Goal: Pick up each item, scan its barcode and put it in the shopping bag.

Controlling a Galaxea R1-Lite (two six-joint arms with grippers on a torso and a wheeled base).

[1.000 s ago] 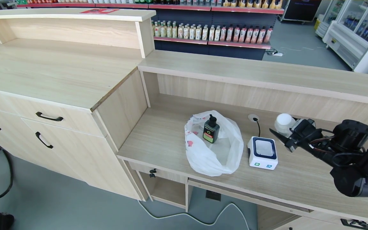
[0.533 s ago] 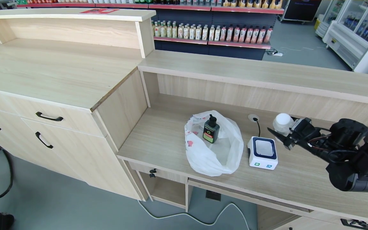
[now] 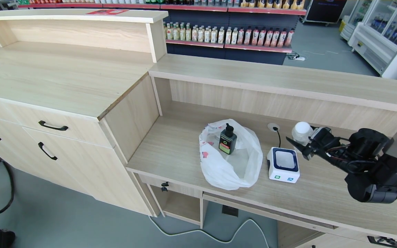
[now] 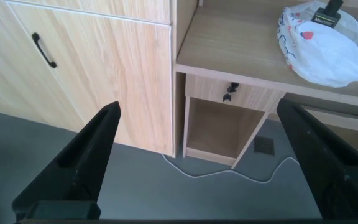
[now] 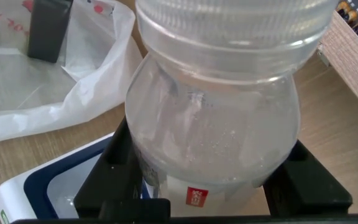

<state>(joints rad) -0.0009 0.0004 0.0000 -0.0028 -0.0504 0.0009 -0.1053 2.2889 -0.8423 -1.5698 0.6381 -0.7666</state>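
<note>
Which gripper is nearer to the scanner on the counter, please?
Right. The right gripper, holding a clear bottle, is just beside the scanner, toward the robot's right. The left gripper hangs open off the front of the counter, above the floor, well away.

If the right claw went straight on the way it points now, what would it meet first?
The right claw, shut on the clear bottle, points toward the shopping bag. It seems to pass above the scanner, so the bag is probably first; depth is unclear, so it might graze the scanner.
</note>
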